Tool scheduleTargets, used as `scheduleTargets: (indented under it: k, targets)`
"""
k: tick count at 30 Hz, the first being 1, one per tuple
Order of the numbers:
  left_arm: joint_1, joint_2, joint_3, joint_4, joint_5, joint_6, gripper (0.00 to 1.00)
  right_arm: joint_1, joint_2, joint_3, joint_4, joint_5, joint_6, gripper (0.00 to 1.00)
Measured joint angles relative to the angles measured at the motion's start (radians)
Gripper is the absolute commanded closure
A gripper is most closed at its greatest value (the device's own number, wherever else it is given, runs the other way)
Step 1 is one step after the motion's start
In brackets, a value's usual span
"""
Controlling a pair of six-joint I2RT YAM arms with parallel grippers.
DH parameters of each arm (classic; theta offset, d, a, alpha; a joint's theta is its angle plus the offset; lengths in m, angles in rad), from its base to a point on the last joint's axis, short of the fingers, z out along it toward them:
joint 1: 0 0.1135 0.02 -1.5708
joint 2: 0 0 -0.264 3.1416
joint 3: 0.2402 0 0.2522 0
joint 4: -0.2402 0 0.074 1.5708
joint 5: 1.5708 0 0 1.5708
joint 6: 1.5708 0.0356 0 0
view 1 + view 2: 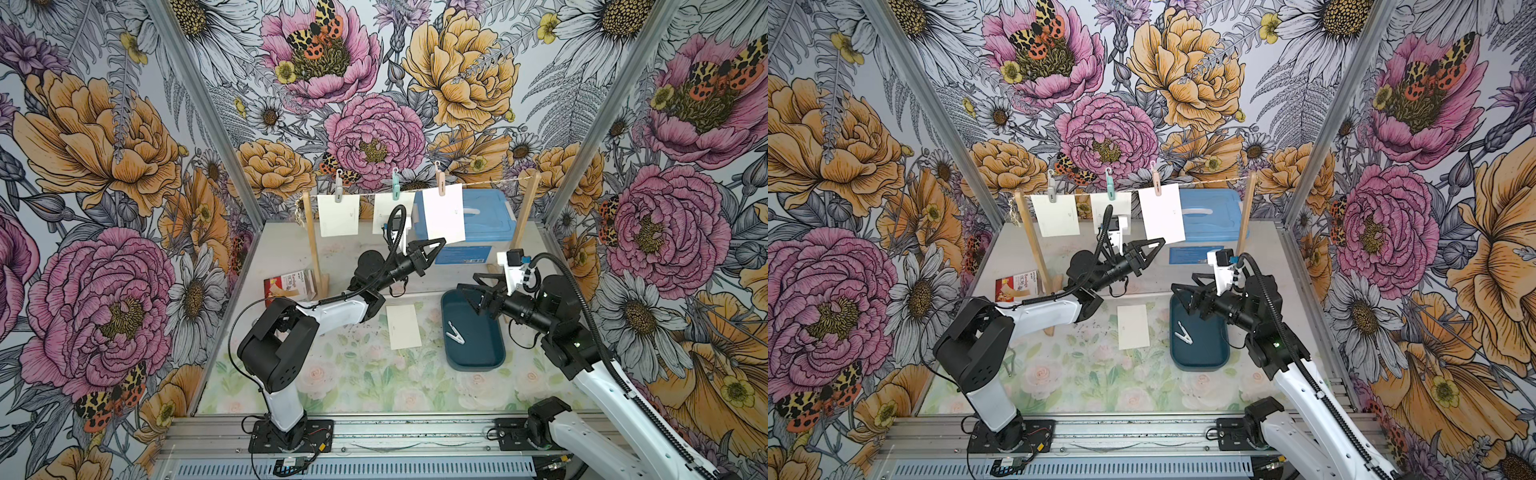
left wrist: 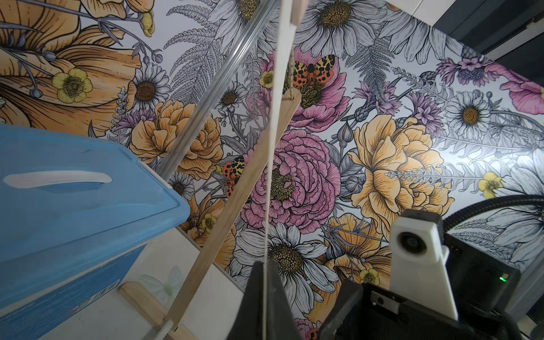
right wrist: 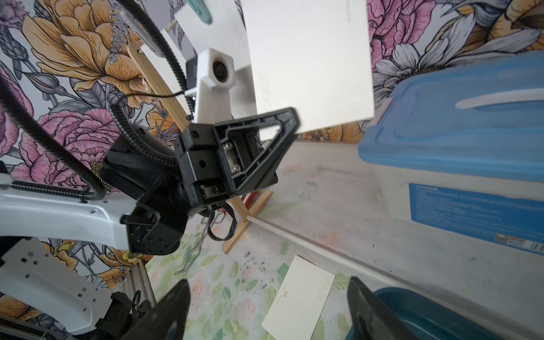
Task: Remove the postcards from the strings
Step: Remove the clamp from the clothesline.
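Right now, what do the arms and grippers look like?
The left arm and right arm have white links, black joints and black ribbed cable hoses. The left gripper and right gripper are black, with triangular open-frame fingers. A white camera mount sits on each wrist.

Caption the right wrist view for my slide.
Left gripper shut on the hanging postcard; a loose postcard lies on the table.

- Table: floral print in front, plain and pale at the back.
- White postcard lies flat, just beside teal tray.
- Blue-lidded box stands at the back.
- Small carton sits beside a wooden post foot.
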Motion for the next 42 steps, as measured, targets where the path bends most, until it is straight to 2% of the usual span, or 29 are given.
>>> scheduleTargets:
  k: [10, 16, 24, 30, 42]
  targets:
    - [0.037, -0.007, 0.002, -0.013, 0.070, -0.040, 1.00, -0.059, 0.204, 0.328, 0.000, -0.099, -0.038, 0.21]
    - [0.060, -0.008, 0.027, -0.092, 0.143, -0.055, 1.00, -0.086, 0.341, 0.517, -0.024, -0.179, -0.051, 0.21]
    - [0.070, -0.035, 0.077, -0.253, 0.207, 0.001, 1.00, -0.126, 0.539, 0.788, -0.069, -0.275, -0.052, 0.20]
    - [0.081, -0.043, 0.086, -0.292, 0.232, 0.005, 1.00, -0.151, 0.679, 0.960, -0.102, -0.359, -0.046, 0.16]
    - [0.084, -0.044, 0.087, -0.313, 0.242, 0.023, 1.00, -0.170, 0.970, 1.276, -0.123, -0.488, 0.045, 0.18]
